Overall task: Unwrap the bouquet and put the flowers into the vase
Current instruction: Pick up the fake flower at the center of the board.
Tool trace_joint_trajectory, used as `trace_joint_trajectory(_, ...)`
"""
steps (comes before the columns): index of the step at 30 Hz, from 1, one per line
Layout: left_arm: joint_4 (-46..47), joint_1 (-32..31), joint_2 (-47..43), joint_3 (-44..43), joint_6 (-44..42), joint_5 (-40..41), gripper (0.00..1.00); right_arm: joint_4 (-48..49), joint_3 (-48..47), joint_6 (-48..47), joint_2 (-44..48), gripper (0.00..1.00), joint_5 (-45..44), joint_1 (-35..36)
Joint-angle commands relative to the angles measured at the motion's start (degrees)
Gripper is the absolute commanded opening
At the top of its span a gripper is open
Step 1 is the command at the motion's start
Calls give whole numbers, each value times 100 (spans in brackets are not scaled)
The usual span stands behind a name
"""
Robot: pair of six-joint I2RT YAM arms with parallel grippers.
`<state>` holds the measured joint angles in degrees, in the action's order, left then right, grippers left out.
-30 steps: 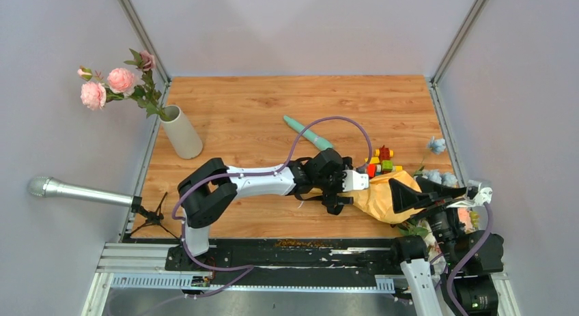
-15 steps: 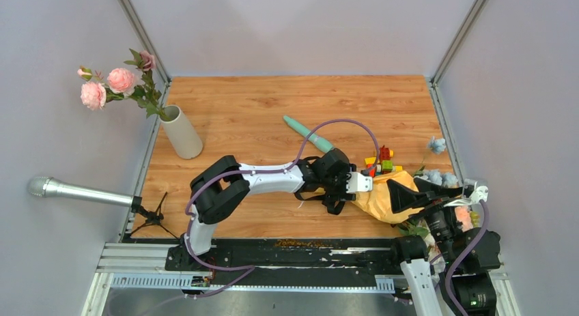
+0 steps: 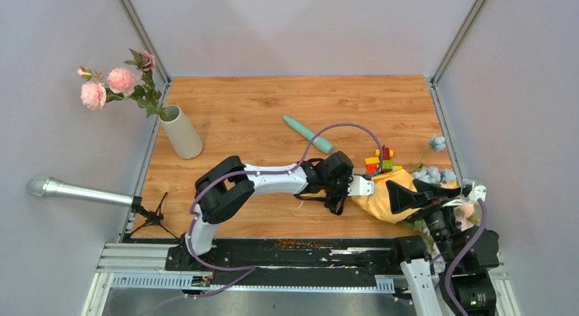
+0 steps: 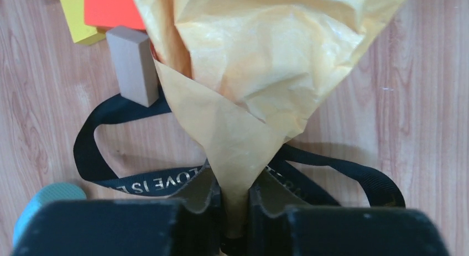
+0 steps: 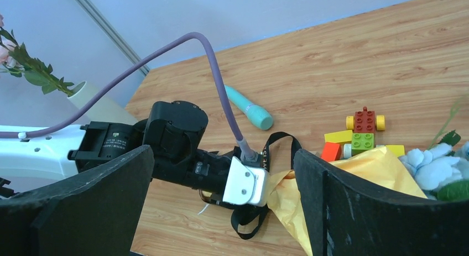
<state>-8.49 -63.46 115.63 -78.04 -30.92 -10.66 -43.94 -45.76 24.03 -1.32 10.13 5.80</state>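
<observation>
A wooden table (image 3: 273, 111) fills the floor of a booth with plain grey walls, seen from above. The bouquet (image 3: 379, 200) lies on its side near the table's front right corner. It is a cone of crinkled orange-tan paper with its narrow neck aimed left and its wide mouth aimed right.

The left gripper (image 4: 236, 206) reaches in from the bouquet's left. Its jaws are pinched together on the gathered neck of the paper cone. A black strap (image 4: 138, 184) with printed lettering lies in loose loops on the wood either side of that neck. Whether it encircles the paper cannot be told.

The right gripper (image 5: 224, 178) hangs over the bouquet's wide end with its jaws spread far apart, gripping nothing.

Pale blue flowers (image 3: 437, 175) with green leaves spill from the bouquet's mouth, at the table's right edge. Just behind the bouquet sits a cluster of small toy blocks (image 3: 381, 160) in red, yellow and green, and one plain tan block (image 4: 133, 62) rests right beside the paper. A teal stick (image 3: 308, 134) lies farther behind the bouquet and to its left.

The vase (image 3: 181, 132), an off-white cylinder, stands well apart from the bouquet at the table's far left edge, holding pink flowers (image 3: 113, 84) on leafy stems. A grey metal tube (image 3: 68, 190) on a small stand sits far left of the bouquet, off the table.
</observation>
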Motion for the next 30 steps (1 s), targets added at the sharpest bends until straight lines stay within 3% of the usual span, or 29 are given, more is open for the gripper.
trace_joint_trajectory(1, -130, -285, -227, -64, -28, 145, 4, -40, -74, 1, 71, 99, -5, -11)
trace_joint_trajectory(3, -128, -334, -308, -80, 21, 198, 0, -102, -94, 13, 77, 99, -5, -16)
trace_joint_trajectory(8, -8, -350, -458, -88, 534, 246, 0, -288, -214, 27, 81, 99, -51, -13)
trace_joint_trajectory(17, 1032, -351, -1112, 281, 2382, 171, 0, -485, -542, -29, 62, 99, -85, -12)
trace_joint_trajectory(22, 885, -356, -1291, -22, 3635, 392, 0, -231, -803, -442, 76, 100, 610, -22)
trace_joint_trajectory(30, 1540, -357, -1991, 432, 4540, 470, 0, -153, -1209, -656, 44, 100, 976, -12)
